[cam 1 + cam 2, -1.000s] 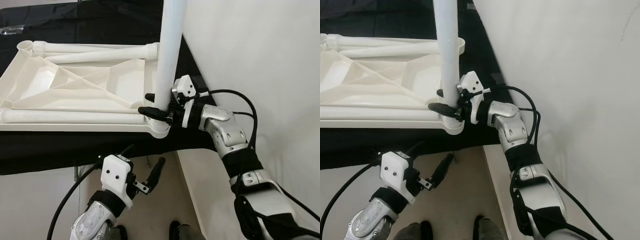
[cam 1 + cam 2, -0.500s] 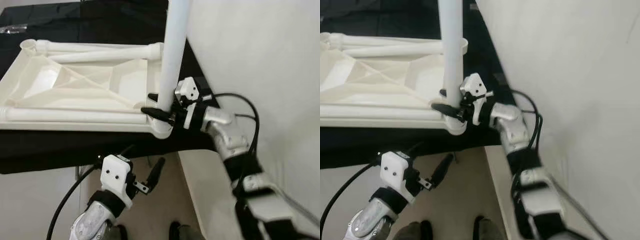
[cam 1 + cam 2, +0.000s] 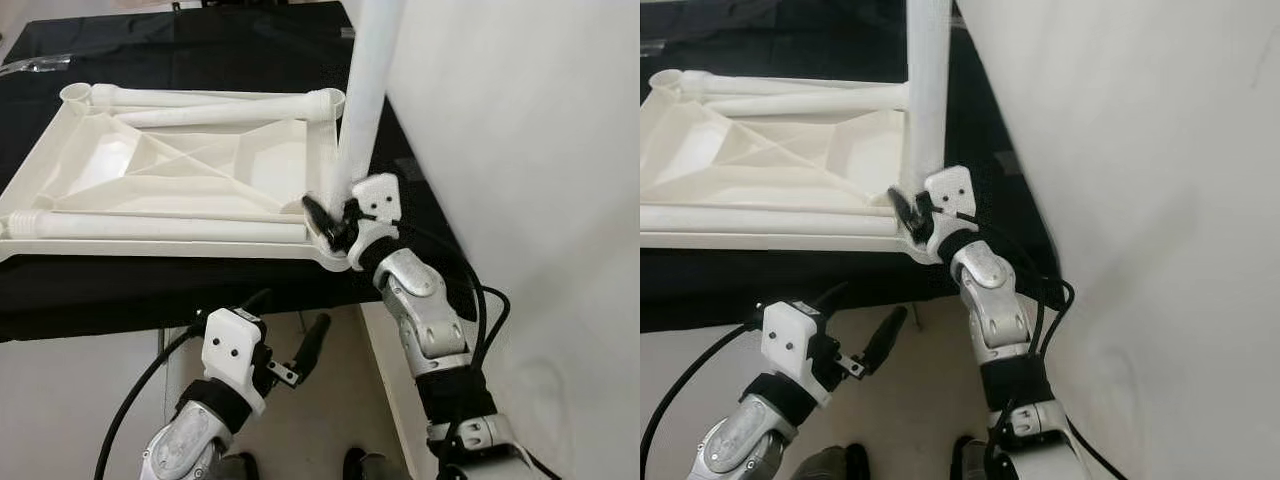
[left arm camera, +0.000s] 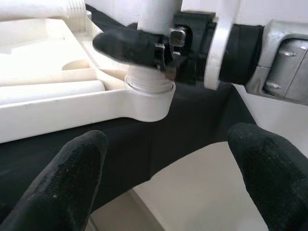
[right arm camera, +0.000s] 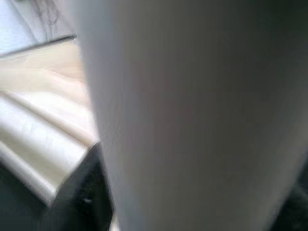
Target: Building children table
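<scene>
I read the right claw [image 3: 328, 222] as clamped on the upright table leg [image 3: 366, 100], low on the shaft just above the corner socket [image 4: 147, 98]. One black finger [image 4: 127, 45] crosses the front of the leg in the left wrist view. The leg stands nearly vertical, leaning slightly, with its threaded end seated in the socket at the near right corner of the inverted tabletop [image 3: 190, 175].

The left claw [image 3: 295, 345] hangs below the near edge of the table, well apart from the tabletop, with its fingers [image 4: 67, 178] spread wide and nothing between them.

The tabletop is white plastic, ribbed underside up, lying flat on the black cloth [image 3: 200, 50] that covers the table, close to the table's near right corner. Two more loose legs [image 3: 200, 98] lie side by side along the far edge of the tabletop, and another leg [image 3: 150, 228] lies along its near edge. A white wall [image 3: 520, 150] rises just beside the right edge of the table.
</scene>
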Robot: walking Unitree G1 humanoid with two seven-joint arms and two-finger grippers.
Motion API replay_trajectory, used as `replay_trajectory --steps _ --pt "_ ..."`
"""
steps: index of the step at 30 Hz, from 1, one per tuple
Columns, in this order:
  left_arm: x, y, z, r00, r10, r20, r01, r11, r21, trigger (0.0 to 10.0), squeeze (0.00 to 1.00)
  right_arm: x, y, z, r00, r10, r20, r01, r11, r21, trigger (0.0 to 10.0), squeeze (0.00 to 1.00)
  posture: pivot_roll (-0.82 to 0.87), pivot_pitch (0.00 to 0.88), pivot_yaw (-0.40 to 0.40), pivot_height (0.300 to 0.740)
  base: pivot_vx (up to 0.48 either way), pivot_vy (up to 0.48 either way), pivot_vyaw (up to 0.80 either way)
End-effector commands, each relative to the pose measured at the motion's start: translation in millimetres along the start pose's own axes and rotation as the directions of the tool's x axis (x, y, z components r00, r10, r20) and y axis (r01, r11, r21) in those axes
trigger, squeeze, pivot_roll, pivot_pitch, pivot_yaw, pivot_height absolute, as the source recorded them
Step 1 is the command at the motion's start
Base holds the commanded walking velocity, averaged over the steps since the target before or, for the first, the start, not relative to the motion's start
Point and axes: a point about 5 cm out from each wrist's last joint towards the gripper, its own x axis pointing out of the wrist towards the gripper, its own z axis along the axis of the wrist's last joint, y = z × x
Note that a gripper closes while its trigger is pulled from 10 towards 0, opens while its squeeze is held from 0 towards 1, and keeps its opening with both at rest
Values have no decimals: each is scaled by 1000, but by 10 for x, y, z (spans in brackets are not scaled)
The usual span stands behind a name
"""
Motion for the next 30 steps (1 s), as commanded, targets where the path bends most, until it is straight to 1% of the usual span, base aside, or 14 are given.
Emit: replay_trajectory --steps 1,3,5,7,10,14,15,17,18,26,27,28,29,30 --pt "-18 -11 -40 1000 -3 -26 2 1000 -10 10000 0 32 65 39 995 97 13 -98 995 35 10000 0 61 242 -51 740 0 0 0" --pt "-19 -10 -40 1000 -2 -26 1 1000 -10 10000 0 36 86 75 990 141 30 -143 988 60 10000 0 61 242 -51 740 0 0 0" --pt "-19 -8 -39 1000 -2 -27 1 1000 -11 10000 0 28 120 186 958 278 70 -283 955 84 10000 0 65 238 -39 740 0 0 0" --pt "-20 -8 -39 1000 -3 -28 3 1000 -11 10000 0 10 113 226 932 354 77 -358 932 60 10000 0 64 237 -35 740 0 0 0" --pt "-21 -9 -42 999 -9 -32 9 1000 -12 10000 0 -29 3 294 851 523 49 -523 852 -15 10000 0 71 235 -34 740 0 0 0" --pt "-23 -9 -45 999 -10 -34 9 1000 -12 10000 0 -37 -65 326 812 583 31 -582 812 -41 10000 0 74 234 -34 740 0 0 0" --pt "-25 -9 -48 999 -9 -35 9 1000 -12 10000 0 -42 -114 360 775 632 30 -631 775 -38 10000 0 75 234 -35 740 0 0 0" --pt "-25 -9 -48 999 -9 -35 9 1000 -12 10000 0 -42 -114 360 775 632 30 -631 775 -38 10000 0 75 234 -35 740 0 0 0" --pt "-27 -13 -51 999 -8 -35 7 1000 -12 10000 0 -46 -170 388 743 669 33 -668 743 -24 10000 0 82 232 -36 740 0 0 0" --pt "-33 -18 -54 999 -3 -37 3 1000 -11 10000 0 -30 -242 391 717 696 37 -696 718 6 10000 0 90 232 -33 740 0 0 0" --pt "-34 -19 -55 999 -3 -38 2 1000 -11 10000 0 -29 -246 379 708 705 39 -706 708 12 6863 0 89 231 -32 740 0 0 0" --pt "-34 -19 -55 999 -3 -38 2 1000 -11 10000 0 -29 -246 379 708 705 39 -706 708 12 6863 0 89 231 -32 740 0 0 0" --pt "-36 -20 -54 999 -3 -39 3 1000 -11 10000 0 -15 -255 365 708 705 43 -706 708 20 0 0 91 234 -31 740 0 0 0" --pt "-36 -20 -54 999 -3 -39 3 1000 -11 10000 0 -15 -255 365 708 705 43 -706 708 20 0 0 91 234 -31 740 0 0 0"
